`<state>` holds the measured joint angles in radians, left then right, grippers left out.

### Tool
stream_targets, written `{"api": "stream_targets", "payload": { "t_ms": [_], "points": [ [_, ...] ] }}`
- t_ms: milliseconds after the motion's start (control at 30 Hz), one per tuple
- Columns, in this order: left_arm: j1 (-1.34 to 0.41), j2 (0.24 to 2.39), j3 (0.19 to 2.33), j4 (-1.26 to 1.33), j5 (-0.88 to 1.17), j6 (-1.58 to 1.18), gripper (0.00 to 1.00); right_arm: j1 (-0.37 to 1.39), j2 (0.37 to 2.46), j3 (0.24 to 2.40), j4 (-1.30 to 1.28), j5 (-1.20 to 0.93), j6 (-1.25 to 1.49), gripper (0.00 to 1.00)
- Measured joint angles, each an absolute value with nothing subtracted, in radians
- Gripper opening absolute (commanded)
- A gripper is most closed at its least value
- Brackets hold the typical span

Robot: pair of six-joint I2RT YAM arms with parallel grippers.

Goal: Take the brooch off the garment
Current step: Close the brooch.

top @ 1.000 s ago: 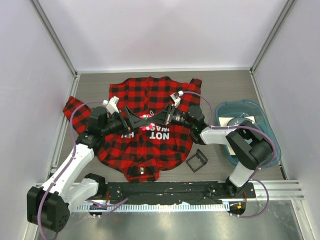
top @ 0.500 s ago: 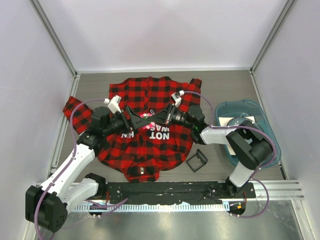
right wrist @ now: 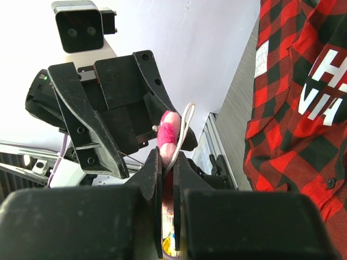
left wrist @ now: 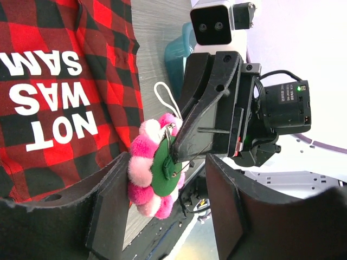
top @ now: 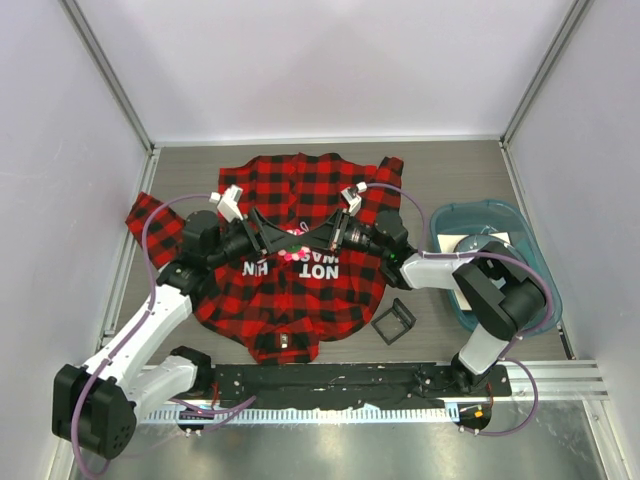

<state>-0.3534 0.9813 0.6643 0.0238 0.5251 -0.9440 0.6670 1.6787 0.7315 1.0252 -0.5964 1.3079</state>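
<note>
The garment (top: 290, 295) lies flat on the table, a red-and-black check shirt with white lettering. It also shows in the left wrist view (left wrist: 54, 81) and in the right wrist view (right wrist: 293, 108). Both grippers meet above its chest. My right gripper (top: 306, 243) is shut on the brooch (top: 292, 255), a pink pom-pom flower with a green felt back and a white loop. The brooch (right wrist: 169, 130) sticks out of the shut right gripper (right wrist: 168, 162), held above the cloth. My left gripper (left wrist: 165, 211) is open, one finger on each side of the brooch (left wrist: 154, 168).
A black square frame (top: 394, 321) lies on the table beside the shirt's right hem. A teal bin (top: 445, 225) with a white item inside stands at the right. Grey walls enclose the table on three sides.
My left arm has shifted slightly up and to the right, toward the right gripper. The right gripper still holds the brooch in about the same place.
</note>
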Motion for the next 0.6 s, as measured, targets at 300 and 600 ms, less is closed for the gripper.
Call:
{"api": "stream_targets", "payload": {
  "t_ms": [300, 600],
  "points": [
    [-0.353, 0.982, 0.649, 0.03, 0.534, -0.946, 0.49, 0.668, 1.665, 0.731, 1.023, -0.6, 1.306, 0.01],
    [-0.353, 0.981, 0.648, 0.034, 0.534, -0.961, 0.38, 0.678, 1.662, 0.731, 1.015, -0.599, 1.279, 0.01]
  ]
}}
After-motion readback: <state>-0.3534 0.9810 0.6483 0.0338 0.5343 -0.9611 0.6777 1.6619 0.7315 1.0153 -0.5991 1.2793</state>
